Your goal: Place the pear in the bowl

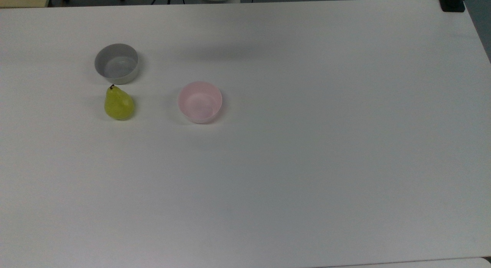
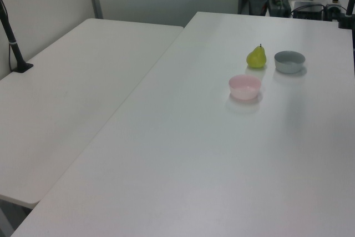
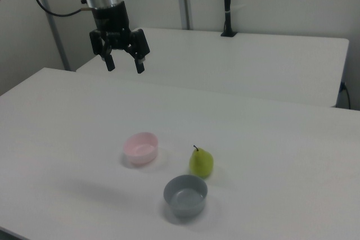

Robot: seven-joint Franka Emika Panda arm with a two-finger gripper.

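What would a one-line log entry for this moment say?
pincer: open, high above table | pear: upright on table, untouched | pink bowl: empty | grey bowl: empty

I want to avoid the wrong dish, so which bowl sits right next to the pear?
The grey bowl; it nearly touches the pear, while the pink bowl stands apart.
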